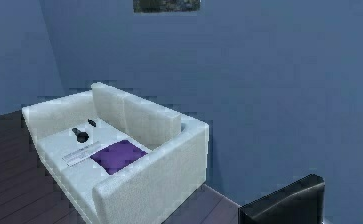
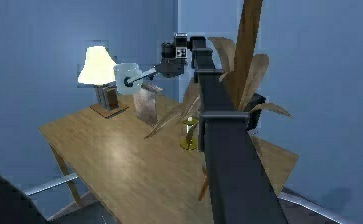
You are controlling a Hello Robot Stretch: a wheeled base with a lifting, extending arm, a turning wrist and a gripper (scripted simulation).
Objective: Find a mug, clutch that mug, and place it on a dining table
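gripper (image 2: 141, 72) holds pale round thing, prob the mug (image 2: 123, 73), clear above wooden table (image 2: 99, 150) (10 o'clock in arm side view, lamp (image 2: 96, 66) just at its 9). Find + grab look done; left: lower, release on table, if that's the dining one.

White sofa (image 1: 139, 115), purple cushion (image 1: 117, 156) — blue wall (image 1: 249, 70), black chair (image 1: 284, 203), brown wood-grain table (image 2: 104, 152), cream lampshade (image 2: 96, 65)
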